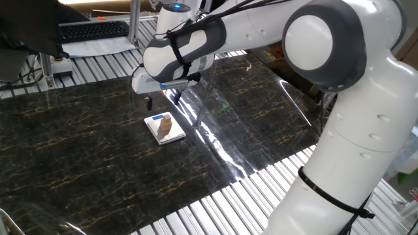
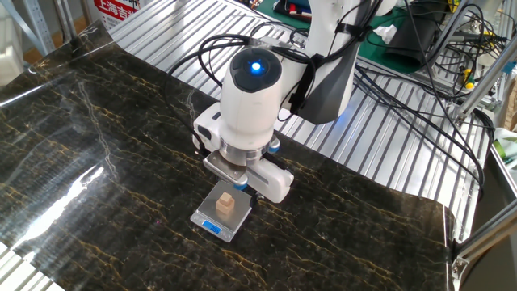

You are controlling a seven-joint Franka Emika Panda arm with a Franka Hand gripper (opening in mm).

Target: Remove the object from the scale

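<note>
The object (image 2: 228, 203), a tiny tan-brown block, sits near the middle of the scale (image 2: 212, 220), which lies flat on the dark marbled table (image 2: 97, 162). Judged light, rigid and dry-surfaced, it should not crush or slip readily; its small size leaves little margin. Best hold: opposite vertical faces, pinched low enough to clear the platform without pressing on it. The gripper (image 1: 162, 100) hangs just above and slightly behind the block, touching neither it nor the scale. Its fingers (image 1: 149, 102) stand spread apart and carry nothing.
</note>
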